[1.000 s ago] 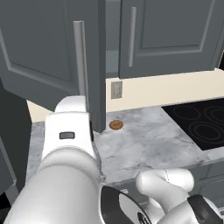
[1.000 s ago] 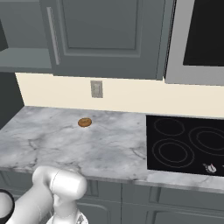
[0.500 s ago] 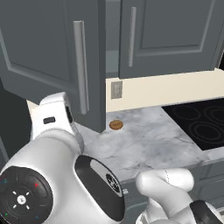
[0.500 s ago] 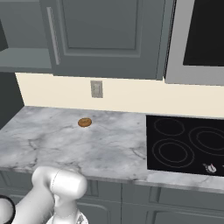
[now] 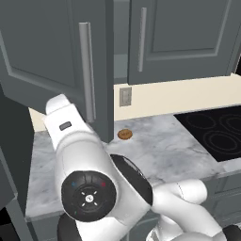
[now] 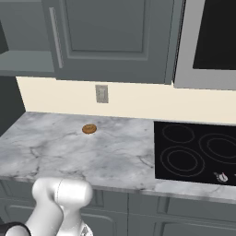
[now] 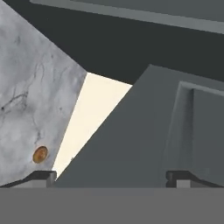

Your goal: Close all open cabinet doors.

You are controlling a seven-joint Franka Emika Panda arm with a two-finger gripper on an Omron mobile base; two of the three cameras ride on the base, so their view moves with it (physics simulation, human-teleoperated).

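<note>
Left base view, you've got two cabinet doors, open door (image 5: 56,61) swung out, closed door (image 5: 181,40) beside it, one cookie (image 5: 124,134) on counter (image 5: 160,150), gripper (image 7: 112,177) fingers spread wide, holding nothing, no readable writing.

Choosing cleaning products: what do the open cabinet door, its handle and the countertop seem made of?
Open cabinet door: likely matte grey painted wood, given its recessed panel. Handle: brushed metal, a silvery bar with a soft sheen. Countertop: marble or marble-look stone, pale grey with dark veins.
</note>
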